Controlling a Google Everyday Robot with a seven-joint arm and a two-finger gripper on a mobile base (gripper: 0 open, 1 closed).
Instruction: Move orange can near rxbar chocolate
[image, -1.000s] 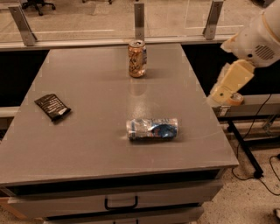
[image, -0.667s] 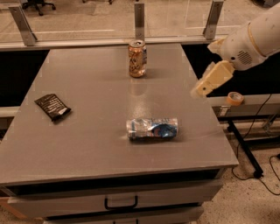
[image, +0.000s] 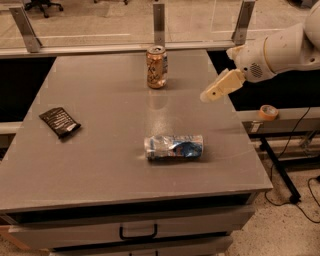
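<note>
The orange can (image: 156, 67) stands upright at the far middle of the grey table (image: 100, 165). The rxbar chocolate (image: 59, 121), a flat dark wrapper with white print, lies near the table's left edge. My gripper (image: 212, 93) hangs above the table's right side, to the right of the orange can and a little nearer, well apart from it. It holds nothing that I can see.
A crushed silver-and-blue can (image: 174, 147) lies on its side in the middle front of the table. A roll of tape (image: 268, 112) sits on a ledge beyond the right edge. A glass rail with metal posts (image: 159, 22) runs behind the table.
My gripper has swung left from beyond the table's right edge to above the right side of the table, closer to the orange can. The cans and the bar have not moved.
</note>
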